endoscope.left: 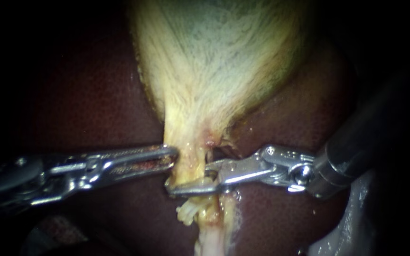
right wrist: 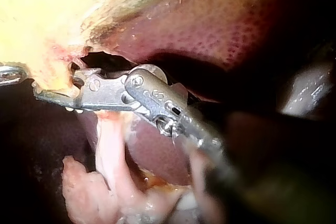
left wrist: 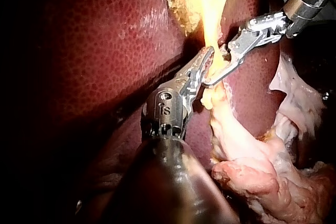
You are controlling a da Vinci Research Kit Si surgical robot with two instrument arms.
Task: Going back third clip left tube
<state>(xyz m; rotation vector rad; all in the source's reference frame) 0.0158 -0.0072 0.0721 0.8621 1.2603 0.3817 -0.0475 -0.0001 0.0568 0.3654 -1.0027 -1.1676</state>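
The left instrument [endoscope.left: 172, 155] comes in level, its jaws pinching the edge of the gallbladder [endoscope.left: 214, 61] where it narrows to a neck. Just beside it, the right instrument [endoscope.left: 188, 179] has its 2 jaws spread, 1 on each side of the pale tube [endoscope.left: 189, 167] below that neck. Dark liver [endoscope.left: 96, 95] lies behind

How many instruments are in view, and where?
2. The left instrument comes in from the left, its tip against the gallbladder neck. The right instrument comes from the right, its open jaws around the tissue just below. None seems hidden.
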